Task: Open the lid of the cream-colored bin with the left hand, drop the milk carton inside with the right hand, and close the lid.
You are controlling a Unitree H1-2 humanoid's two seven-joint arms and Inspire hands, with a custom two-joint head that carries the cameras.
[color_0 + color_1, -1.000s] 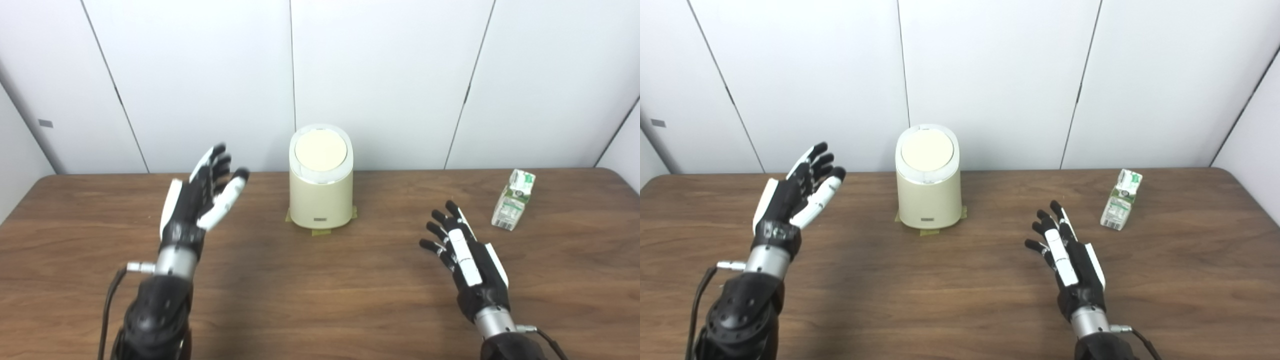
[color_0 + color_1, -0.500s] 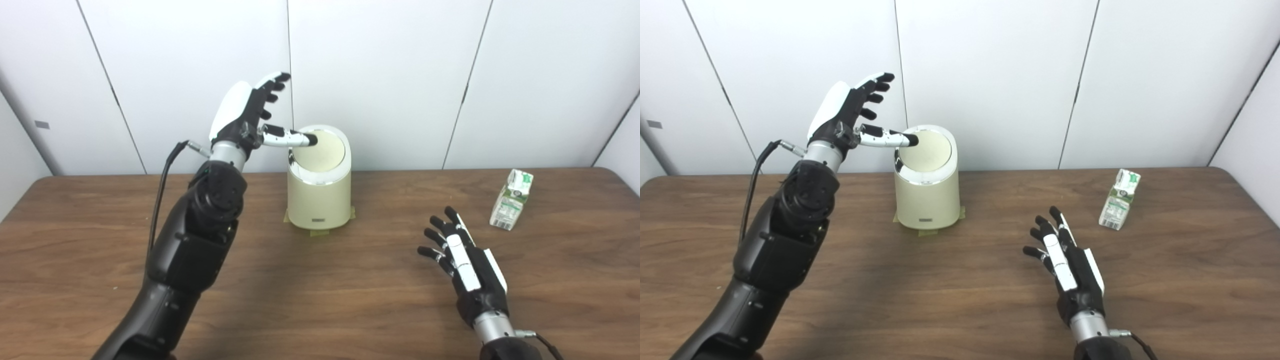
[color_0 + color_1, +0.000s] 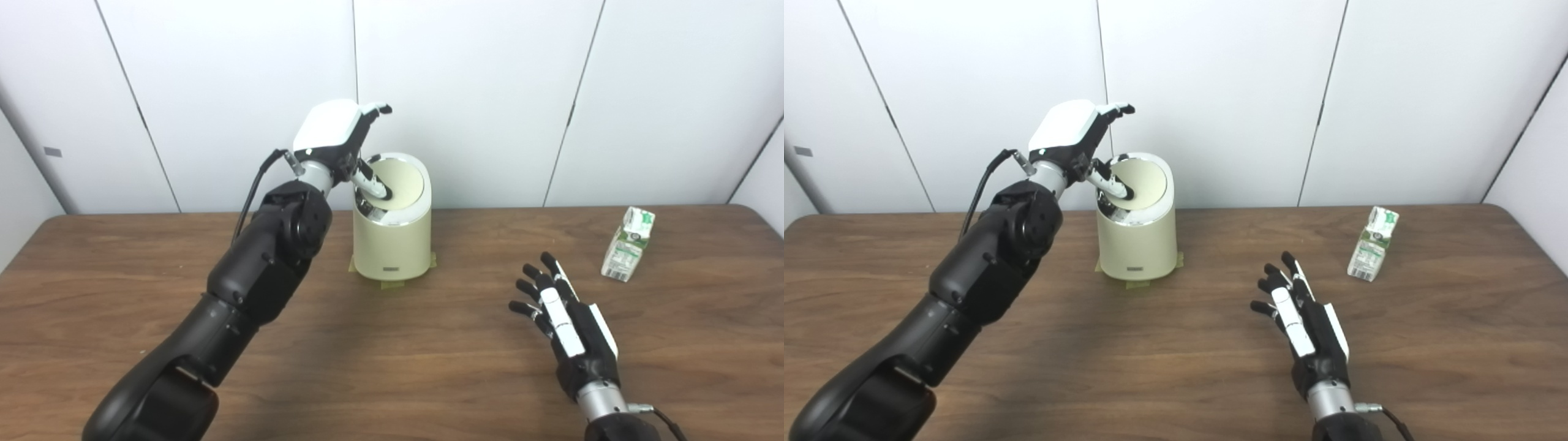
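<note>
Cream-colored bin (image 3: 392, 242): upright at the far middle of the wooden table (image 3: 392, 367), seated on tape tabs (image 3: 392, 283) that show at its base. A small dark label (image 3: 392, 268) sits low on its front wall; the writing is too small to read.

Lid (image 3: 399, 184): round swing disc, tilted, near-left edge pushed down into the opening, far edge raised.

Left hand (image 3: 334, 131): above the bin's left rim, fingers together and holding nothing, thumb (image 3: 372, 182) angled down and pressing on the lid's lowered edge.

Milk carton (image 3: 1372, 244): upright at the far right of the table, well apart from the bin. Green and white print, text not legible.

Right hand (image 3: 1304, 318): low over the table, near right, fingers spread, empty, near the carton but not touching it.

Risks, as judged:
- Thumb slips off the slanted disc; the lid probably swings back shut.
- Sideways push from the thumb tips or shifts the bin, if the tape gives.
- The opening looks narrow; the carton may catch on the rim or the thumb.
- The light carton topples if the right hand nudges it.
</note>
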